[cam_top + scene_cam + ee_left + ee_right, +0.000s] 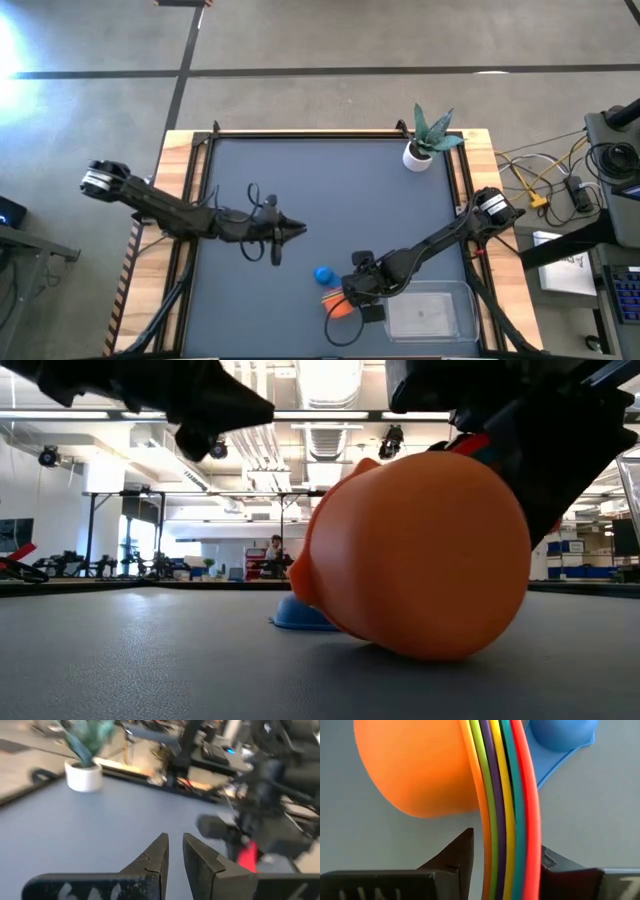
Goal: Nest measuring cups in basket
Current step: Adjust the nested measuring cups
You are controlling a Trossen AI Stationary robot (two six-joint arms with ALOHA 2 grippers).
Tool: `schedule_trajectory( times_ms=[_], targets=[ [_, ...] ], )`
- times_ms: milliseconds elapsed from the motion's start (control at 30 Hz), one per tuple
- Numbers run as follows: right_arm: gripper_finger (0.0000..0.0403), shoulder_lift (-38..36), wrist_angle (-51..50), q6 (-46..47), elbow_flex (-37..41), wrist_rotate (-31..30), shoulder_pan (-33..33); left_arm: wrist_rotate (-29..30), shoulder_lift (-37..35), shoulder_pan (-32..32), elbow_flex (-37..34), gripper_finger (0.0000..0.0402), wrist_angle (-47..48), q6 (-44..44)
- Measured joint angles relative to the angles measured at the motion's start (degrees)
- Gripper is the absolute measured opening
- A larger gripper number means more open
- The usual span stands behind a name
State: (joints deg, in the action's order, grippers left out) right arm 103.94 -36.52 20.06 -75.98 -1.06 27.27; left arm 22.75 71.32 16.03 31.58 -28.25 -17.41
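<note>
Two dark jointed arms, each with a silver ring at its outer joint (the right one also shows red), carry black cables and end in black wedge-shaped fingers (155, 857).
</note>
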Motion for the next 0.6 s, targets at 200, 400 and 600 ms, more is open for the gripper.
schedule_trajectory(
  times_ms=[200, 400, 600],
  targets=[
    [0.0125, 0.0, 0.2, 0.3, 0.1, 0.0, 0.0, -6.7, 4.3, 0.1, 0.4, 0.0039, -0.5, -2.4],
    [0.0141, 0.0, 1.1, 0.4, 0.1, 0.0, 0.0, -10.8, 8.8, 0.3, 2.1, 0.0040, -1.1, -4.1],
    [0.0155, 0.0, 1.2, 0.5, 0.1, 0.0, 0.0, -13.3, 13.2, 2.2, 4.0, 0.0070, -2.8, -3.0]
  ],
)
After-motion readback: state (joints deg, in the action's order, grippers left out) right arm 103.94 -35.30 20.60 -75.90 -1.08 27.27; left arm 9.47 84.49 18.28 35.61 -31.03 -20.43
